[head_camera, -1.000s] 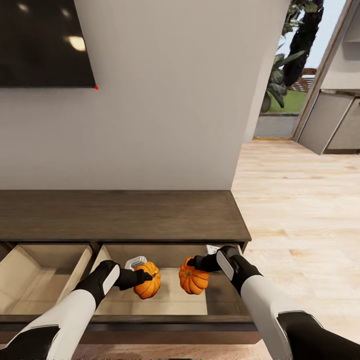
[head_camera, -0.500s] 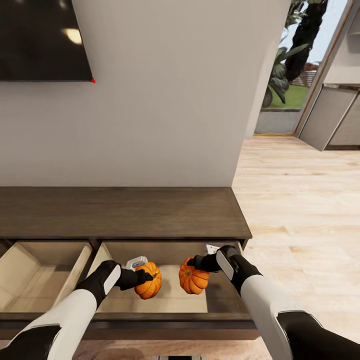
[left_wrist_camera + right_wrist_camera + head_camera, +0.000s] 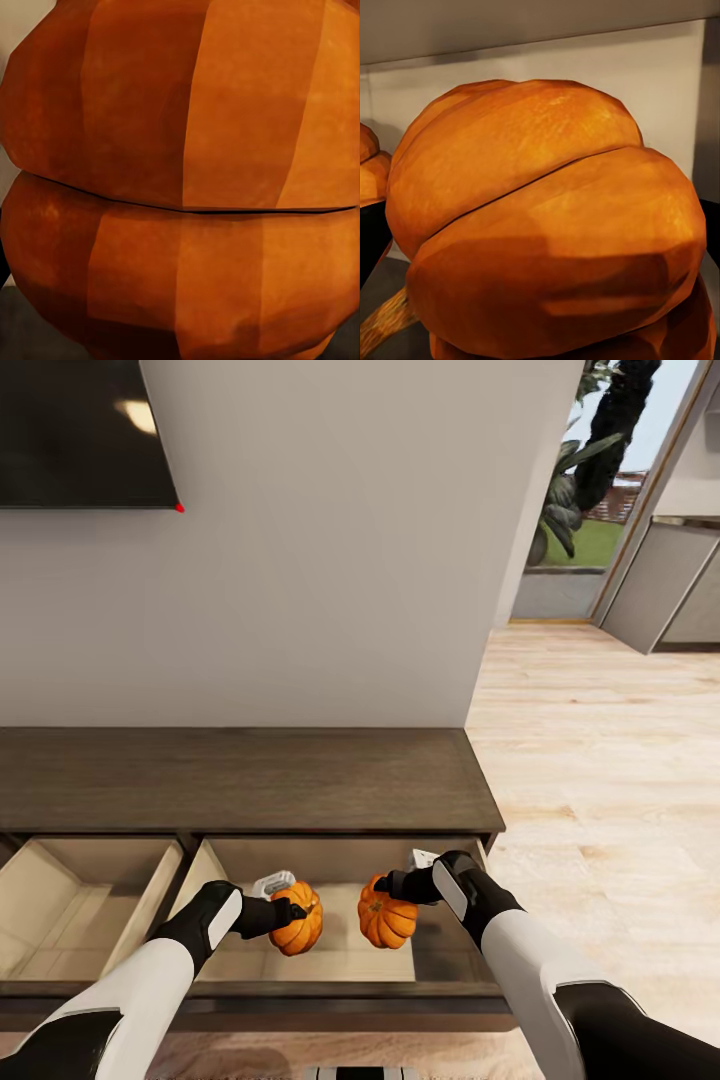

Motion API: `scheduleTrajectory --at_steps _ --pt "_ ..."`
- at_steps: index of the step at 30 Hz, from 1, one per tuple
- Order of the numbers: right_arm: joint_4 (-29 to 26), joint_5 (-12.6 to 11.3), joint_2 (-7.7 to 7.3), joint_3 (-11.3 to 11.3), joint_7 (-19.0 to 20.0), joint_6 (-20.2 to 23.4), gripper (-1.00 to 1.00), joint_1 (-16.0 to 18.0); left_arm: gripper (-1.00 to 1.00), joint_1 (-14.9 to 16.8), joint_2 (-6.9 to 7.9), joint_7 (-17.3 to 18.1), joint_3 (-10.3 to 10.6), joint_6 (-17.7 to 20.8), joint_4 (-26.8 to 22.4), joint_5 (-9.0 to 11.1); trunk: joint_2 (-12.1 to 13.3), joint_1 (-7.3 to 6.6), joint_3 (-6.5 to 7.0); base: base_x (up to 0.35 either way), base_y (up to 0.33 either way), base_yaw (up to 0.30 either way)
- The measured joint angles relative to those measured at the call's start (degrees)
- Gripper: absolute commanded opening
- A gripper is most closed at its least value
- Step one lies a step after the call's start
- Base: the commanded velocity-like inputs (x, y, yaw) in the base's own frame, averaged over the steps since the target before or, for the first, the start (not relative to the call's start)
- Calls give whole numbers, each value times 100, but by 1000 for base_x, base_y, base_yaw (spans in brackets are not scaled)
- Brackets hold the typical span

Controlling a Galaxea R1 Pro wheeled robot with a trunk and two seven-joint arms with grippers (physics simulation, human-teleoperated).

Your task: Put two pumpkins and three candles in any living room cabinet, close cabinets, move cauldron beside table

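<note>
Each end effector, left [image 3: 290, 913] and right [image 3: 385, 883], is clamped on a ribbed orange pumpkin [image 3: 297, 920] [image 3: 387, 915] above the open dark-brown wooden cabinet drawer [image 3: 340, 960].

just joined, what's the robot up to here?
It stands at the low dark cabinet with two drawers pulled open. Each claw holds a pumpkin over the right-hand drawer: the left claw grips one pumpkin, the right claw grips the other pumpkin. Both are held side by side, not yet released. The left-hand drawer shows nothing inside from the head view.
</note>
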State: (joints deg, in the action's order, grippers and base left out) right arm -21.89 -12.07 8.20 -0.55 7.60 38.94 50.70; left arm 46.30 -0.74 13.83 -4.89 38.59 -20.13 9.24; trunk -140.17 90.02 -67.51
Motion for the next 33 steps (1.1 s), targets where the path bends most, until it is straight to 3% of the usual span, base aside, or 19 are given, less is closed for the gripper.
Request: scheduleTrajectory --at_steps 23,33 --pt "0 3 -1 0 -6 -4 -100 0 -100 0 3 0 -1 -5 0 -6 0 0 -215 0 0 0" --pt "0 -18 49 7 -566 -15 -100 0 -100 0 0 0 -3 -5 0 -2 0 0 -308 0 0 0"
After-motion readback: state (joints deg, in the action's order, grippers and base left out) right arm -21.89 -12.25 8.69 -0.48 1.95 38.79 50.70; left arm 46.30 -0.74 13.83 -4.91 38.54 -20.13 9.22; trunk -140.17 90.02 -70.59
